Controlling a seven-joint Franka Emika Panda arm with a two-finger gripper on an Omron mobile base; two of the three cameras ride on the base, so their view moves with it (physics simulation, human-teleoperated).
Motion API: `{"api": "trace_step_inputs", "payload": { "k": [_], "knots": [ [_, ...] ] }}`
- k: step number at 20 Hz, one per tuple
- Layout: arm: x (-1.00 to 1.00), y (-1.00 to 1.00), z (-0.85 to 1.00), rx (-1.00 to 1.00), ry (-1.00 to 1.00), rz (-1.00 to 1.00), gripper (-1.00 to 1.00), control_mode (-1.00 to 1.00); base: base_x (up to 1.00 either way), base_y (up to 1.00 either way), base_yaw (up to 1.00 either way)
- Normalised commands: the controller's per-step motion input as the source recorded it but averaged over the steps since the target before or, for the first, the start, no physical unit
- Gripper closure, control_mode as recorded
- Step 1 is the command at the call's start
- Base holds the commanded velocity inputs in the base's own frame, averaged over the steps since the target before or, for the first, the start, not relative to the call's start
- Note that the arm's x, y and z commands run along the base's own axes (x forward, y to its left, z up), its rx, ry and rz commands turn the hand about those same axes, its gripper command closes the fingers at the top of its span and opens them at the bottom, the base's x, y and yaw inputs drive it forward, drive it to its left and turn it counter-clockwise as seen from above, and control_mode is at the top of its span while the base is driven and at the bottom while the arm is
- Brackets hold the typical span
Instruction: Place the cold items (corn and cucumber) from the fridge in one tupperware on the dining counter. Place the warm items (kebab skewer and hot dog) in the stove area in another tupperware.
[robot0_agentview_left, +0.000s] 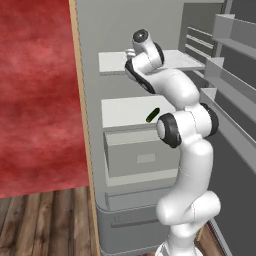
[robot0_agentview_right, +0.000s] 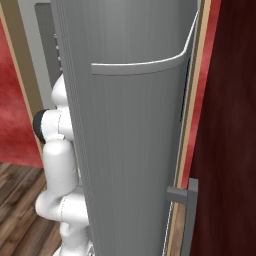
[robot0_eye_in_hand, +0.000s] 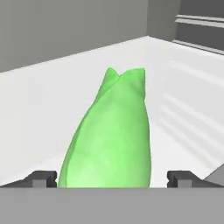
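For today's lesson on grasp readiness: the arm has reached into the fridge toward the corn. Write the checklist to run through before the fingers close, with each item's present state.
1. Fridge open, shelves reachable: ok; the arm reaches in over the upper shelf.
2. Gripper open: ok; one of the fingers shows on each side of the corn.
3. Corn centred between them: ok in the hand view.
4. Corn lying on the white shelf, nothing crowding it: ok.
5. Fingers far enough along the corn for a firm hold: cannot tell.
6. Cucumber waiting on the lower shelf: ok.
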Motion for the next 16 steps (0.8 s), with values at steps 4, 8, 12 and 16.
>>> {"api": "trace_step_inputs", "payload": {
  "k": [4, 8, 12, 16],
  "knots": [
    [0.27, -0.36, -0.18, 0.04, -0.43, 0.0, -1.0, -1.0, 0.0, 0.0, 0.0],
    [0.36, -0.27, -0.88, 0.02, 0.01, 0.0, -1.0, -1.0, 0.0, 0.0, 0.0],
    [0.24, -0.02, -0.56, 0.1, 0.13, 0.02, 1.0, -1.0, 0.0, 0.0, 0.0],
    [0.0, 0.0, -0.43, 0.13, 0.27, 0.05, 1.0, -1.0, 0.0, 0.0, 0.0]
  ]
}}
